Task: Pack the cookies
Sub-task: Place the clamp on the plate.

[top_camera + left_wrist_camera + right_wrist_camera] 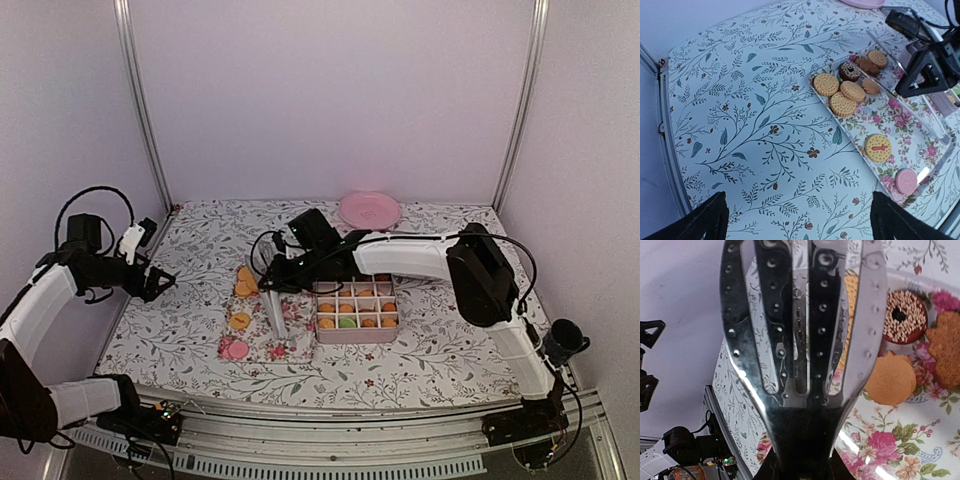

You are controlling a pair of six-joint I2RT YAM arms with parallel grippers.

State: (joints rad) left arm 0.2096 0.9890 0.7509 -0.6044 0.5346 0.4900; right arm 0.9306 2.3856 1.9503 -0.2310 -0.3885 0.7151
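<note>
clamping slotted tongs [800,340], the right tool [270,285] sits just beside the cookies [842,104]; left tool [800,219] wide open.

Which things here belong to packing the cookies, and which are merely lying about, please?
For the job:
- cookies
- floral tray
- divided box
- slotted metal utensil

Lying about:
- pink plate

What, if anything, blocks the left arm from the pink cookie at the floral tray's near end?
Probably yes, nothing does: the open left claw faces bare cloth beside the tray; the right claw's metal tongs sit farther up, clear of the pink cookie.
</note>
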